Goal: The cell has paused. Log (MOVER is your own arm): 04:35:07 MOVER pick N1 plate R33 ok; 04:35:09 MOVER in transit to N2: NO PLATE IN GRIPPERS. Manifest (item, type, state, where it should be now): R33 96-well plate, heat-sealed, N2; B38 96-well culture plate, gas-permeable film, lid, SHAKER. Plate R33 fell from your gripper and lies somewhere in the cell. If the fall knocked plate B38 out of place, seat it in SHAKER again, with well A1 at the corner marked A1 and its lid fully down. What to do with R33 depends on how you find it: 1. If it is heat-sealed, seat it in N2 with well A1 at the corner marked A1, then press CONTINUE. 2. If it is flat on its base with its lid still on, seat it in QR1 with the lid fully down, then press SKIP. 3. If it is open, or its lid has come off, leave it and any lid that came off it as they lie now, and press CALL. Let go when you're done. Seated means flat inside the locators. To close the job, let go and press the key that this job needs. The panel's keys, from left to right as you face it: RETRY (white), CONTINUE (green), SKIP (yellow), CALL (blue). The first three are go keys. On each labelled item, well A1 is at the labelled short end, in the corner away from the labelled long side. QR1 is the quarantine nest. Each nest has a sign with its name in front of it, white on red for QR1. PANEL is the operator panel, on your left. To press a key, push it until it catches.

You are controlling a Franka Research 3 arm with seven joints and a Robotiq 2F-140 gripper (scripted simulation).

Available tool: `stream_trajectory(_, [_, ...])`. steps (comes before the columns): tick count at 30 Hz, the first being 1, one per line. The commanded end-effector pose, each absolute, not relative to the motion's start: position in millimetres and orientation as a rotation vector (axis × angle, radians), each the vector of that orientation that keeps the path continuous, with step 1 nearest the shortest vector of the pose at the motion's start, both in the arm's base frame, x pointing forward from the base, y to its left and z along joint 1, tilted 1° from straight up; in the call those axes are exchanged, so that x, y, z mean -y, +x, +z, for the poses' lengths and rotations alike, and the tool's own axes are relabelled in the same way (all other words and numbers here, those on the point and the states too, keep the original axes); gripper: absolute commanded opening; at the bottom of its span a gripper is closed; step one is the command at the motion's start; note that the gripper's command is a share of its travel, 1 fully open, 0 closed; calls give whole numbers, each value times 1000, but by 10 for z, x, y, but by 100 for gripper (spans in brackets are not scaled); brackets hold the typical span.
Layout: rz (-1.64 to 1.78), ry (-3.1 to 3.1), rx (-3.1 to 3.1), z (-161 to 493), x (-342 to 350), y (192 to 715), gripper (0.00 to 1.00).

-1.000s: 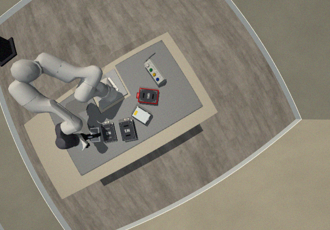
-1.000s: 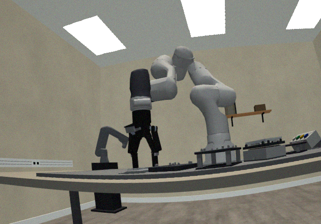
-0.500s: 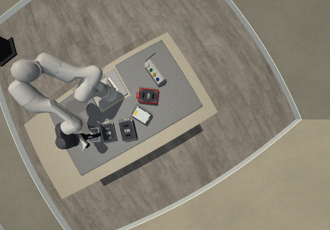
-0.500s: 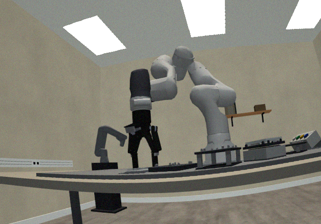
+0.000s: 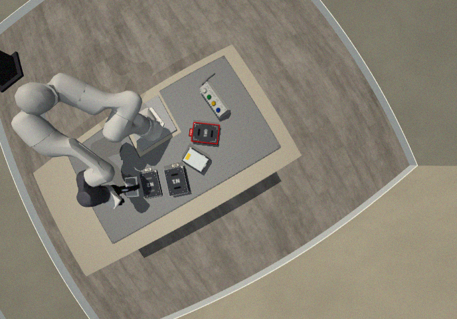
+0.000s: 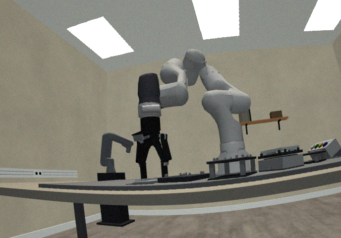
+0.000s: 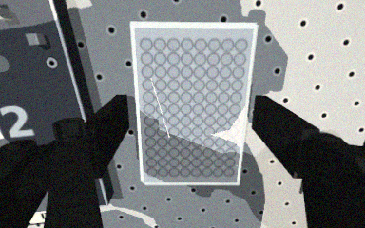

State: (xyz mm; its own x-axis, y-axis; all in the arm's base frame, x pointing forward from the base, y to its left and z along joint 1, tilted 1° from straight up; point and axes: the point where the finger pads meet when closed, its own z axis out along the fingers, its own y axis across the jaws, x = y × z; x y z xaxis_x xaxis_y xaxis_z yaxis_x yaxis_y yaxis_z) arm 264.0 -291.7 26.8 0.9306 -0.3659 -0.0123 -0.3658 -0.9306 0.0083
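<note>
A thin, see-through rectangular piece with a grid of well circles (image 7: 192, 102) lies flat on the perforated mat beside nest N2 (image 7: 9, 128). I cannot tell whether it is a plate or a lid. It also shows in the overhead view (image 5: 131, 187). My gripper (image 7: 191, 111) points straight down over it, open, with one finger at each long side. The fingertips are low near the mat (image 6: 152, 171) and nothing is between them but this piece. A white plate with a yellow label (image 5: 195, 159) lies skewed on the shaker between N1 (image 5: 177, 181) and QR1 (image 5: 206, 133).
The raised shaker platform stands between N1 and QR1, with the white plate on it. The operator panel (image 5: 214, 100) with its coloured keys is at the far end of the mat. N2 (image 5: 151, 183) sits right beside the gripper.
</note>
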Motion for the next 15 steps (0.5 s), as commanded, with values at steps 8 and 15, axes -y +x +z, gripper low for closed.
stream_trajectory(8, [-18,3078,585,267,2918,2647,10])
stream_trajectory(15, [-18,3078,585,267,2918,2647,10])
